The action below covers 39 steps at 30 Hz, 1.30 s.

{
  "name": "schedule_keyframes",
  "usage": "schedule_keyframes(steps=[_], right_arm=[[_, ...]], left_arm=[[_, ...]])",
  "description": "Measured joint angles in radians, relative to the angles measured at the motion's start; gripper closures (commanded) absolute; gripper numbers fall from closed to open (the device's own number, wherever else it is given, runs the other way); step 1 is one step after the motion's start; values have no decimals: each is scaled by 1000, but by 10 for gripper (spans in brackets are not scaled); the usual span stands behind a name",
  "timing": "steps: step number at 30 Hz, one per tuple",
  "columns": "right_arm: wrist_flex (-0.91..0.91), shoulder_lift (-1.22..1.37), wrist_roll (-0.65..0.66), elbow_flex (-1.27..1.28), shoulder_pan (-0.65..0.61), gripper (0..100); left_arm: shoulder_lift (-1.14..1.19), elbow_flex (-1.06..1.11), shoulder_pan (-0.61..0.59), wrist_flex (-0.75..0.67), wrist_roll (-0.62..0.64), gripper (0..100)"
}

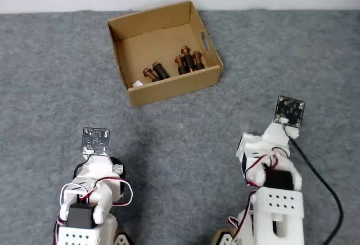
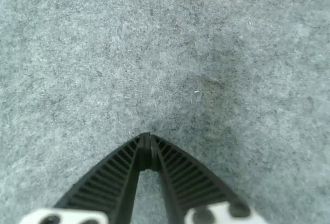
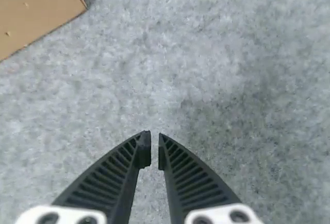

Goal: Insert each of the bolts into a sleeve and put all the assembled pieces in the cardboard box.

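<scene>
Every bolt and sleeve we can find lies inside the cardboard box, at the far side of the grey mat. These assembled pieces have copper-coloured heads on dark sleeves and are bunched towards the box's front wall, beside a small white scrap. We judge the task to be at or very near its end, so the risks now come from undoing work already done. The left gripper hangs low over bare mat, well short of the box, with its tips pressed together on nothing. The right gripper also sits near its base, its tips all but together with only a thin slit between them, and it holds nothing either. If an arm swung forward from here, it could catch the box's near corner and push it, tipping or rattling the pieces. From above we cannot tell how deep each bolt sits, so a jolt might slide a loosely seated one out of its sleeve. The pieces overlap, which makes our count of them unsure. A stray part could also be hidden under the arms' own bodies, and we would then take the job for finished too soon.
</scene>
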Motion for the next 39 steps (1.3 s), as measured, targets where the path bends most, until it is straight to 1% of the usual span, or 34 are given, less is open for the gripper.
schedule_keyframes(steps=[3, 5, 10, 17, 20, 25, 32, 39], right_arm=[[-54, -15, 6, 55, 0, 991], [-86, -31, 34, 89, 0, 991], [-158, -112, 69, 193, -29, 991], [-164, -318, 69, 318, -83, 991], [-160, -410, 74, 331, -109, 991], [-41, -525, 81, 333, -129, 991], [204, -658, 81, 333, -130, 991], [417, -707, 81, 331, -132, 991]], left_arm=[[0, 0, 0, 0, 0, 995], [0, 0, 0, 0, 0, 995], [0, 0, 0, 0, 0, 995], [0, 0, 0, 0, 0, 995], [0, 0, 0, 0, 0, 995], [0, 0, 0, 0, 0, 995], [0, 0, 0, 0, 0, 995], [0, 0, 0, 0, 0, 995]])
